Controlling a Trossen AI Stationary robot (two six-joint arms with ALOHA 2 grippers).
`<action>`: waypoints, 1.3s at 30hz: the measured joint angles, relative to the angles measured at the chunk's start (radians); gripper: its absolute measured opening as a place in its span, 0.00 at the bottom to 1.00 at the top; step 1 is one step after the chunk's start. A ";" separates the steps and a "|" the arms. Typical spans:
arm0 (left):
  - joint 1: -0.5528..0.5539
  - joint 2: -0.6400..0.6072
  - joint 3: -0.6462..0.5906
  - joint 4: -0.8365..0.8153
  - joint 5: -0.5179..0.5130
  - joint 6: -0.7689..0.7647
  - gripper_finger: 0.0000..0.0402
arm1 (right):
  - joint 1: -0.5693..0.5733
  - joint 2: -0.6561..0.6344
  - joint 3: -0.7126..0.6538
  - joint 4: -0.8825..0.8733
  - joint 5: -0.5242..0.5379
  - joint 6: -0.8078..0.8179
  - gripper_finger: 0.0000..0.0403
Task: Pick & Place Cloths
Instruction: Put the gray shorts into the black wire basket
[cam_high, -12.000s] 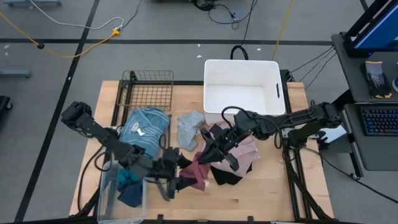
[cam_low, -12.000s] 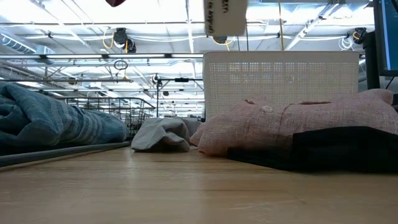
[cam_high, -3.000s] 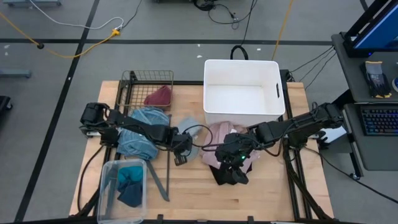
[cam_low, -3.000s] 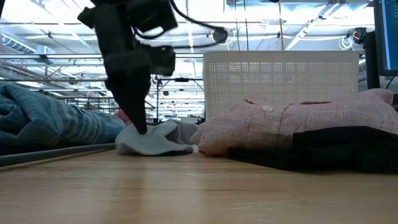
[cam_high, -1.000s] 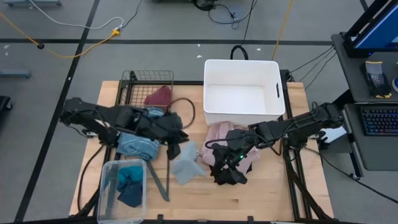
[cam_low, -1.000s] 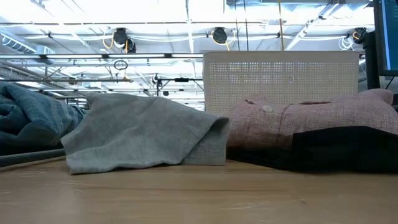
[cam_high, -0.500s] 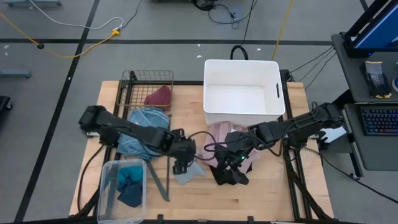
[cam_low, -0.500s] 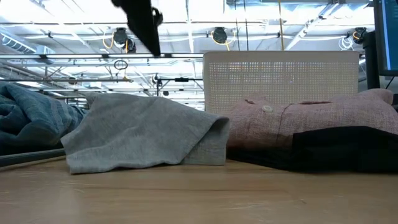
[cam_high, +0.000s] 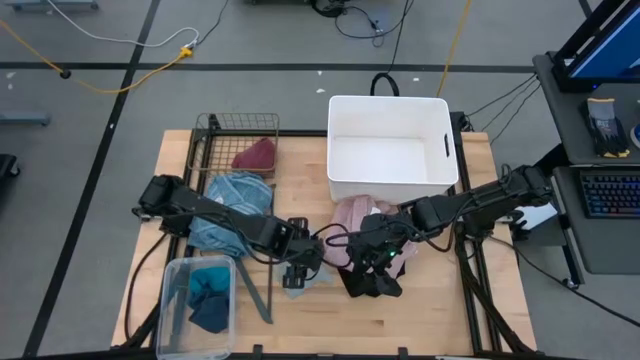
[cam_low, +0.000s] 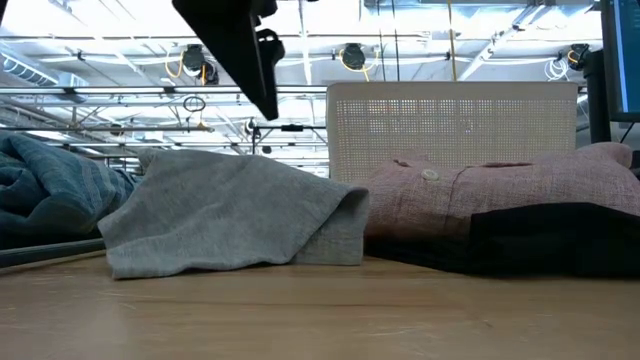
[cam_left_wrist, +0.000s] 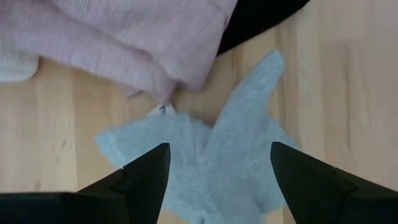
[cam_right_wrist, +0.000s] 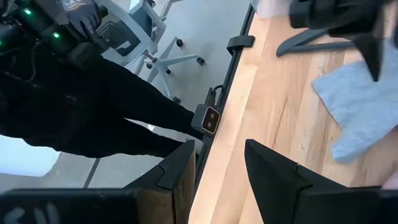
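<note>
Your left gripper (cam_high: 300, 268) hangs over the grey-blue cloth (cam_high: 305, 277) near the front middle of the surface (cam_high: 430, 320), fingers spread wide with nothing between them; the left wrist view shows the cloth lying flat below them on bare wood. Your right gripper (cam_high: 372, 262) hangs high over the pile just beside it, where the pink shirt (cam_high: 352, 214) lies with a black piece (cam_high: 365, 283) at its front edge. Its fingers stand partly apart and appear empty in its own wrist view.

By the look of things, you are only partway through. A maroon piece (cam_high: 255, 155) already lies in the wire basket (cam_high: 215, 130), and teal cloths (cam_high: 207, 295) sit in the clear bin (cam_high: 172, 310) at the front left. The white tub (cam_high: 390, 150) holds nothing. Still loose are the grey-blue cloth, the blue striped top (cam_high: 232, 210) draped at the basket's front, the pink shirt and the black piece.
</note>
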 joint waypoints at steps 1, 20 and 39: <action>0.000 0.000 0.000 0.009 0.001 0.008 0.70 | 0.000 0.000 0.000 -0.006 0.000 0.000 0.33; 0.008 0.135 0.001 0.059 0.077 0.080 0.70 | 0.043 0.000 0.000 -0.168 0.002 0.008 0.33; 0.021 0.028 0.000 -0.029 0.215 -0.028 0.01 | 0.087 0.000 0.001 -0.140 0.002 0.052 0.33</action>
